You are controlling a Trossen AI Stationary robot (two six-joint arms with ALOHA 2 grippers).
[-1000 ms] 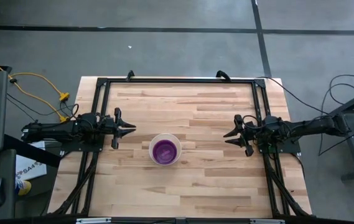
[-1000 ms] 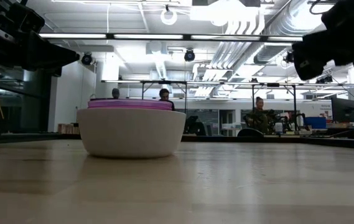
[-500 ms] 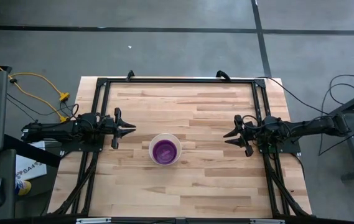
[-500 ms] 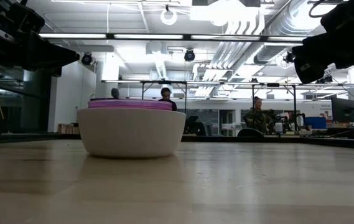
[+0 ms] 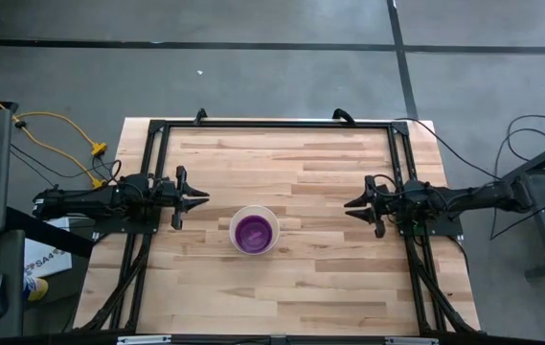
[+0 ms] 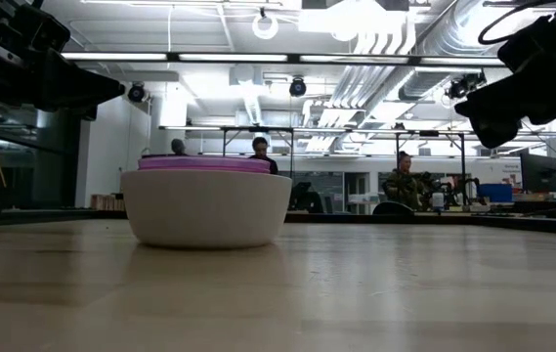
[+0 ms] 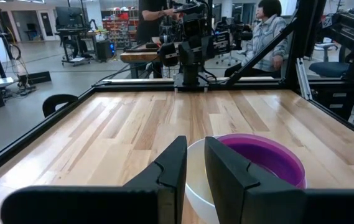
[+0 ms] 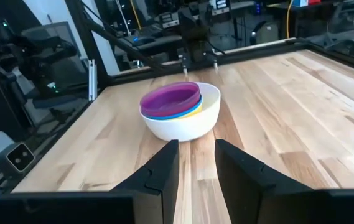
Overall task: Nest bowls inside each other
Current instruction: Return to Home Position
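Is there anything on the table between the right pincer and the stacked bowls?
Nothing visible. Only bare table lies between the right pincer and the white bowl that holds the others.

A pale butcher-block wooden table (image 5: 329,278) is carrying, near its middle, a single large round white plastic bowl (image 6: 206,210), which is sitting upright directly on the boards.

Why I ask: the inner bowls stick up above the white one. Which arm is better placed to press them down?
Left, probably: in the high view the left arm reaches nearer the bowls than the right arm, and neither holds anything.
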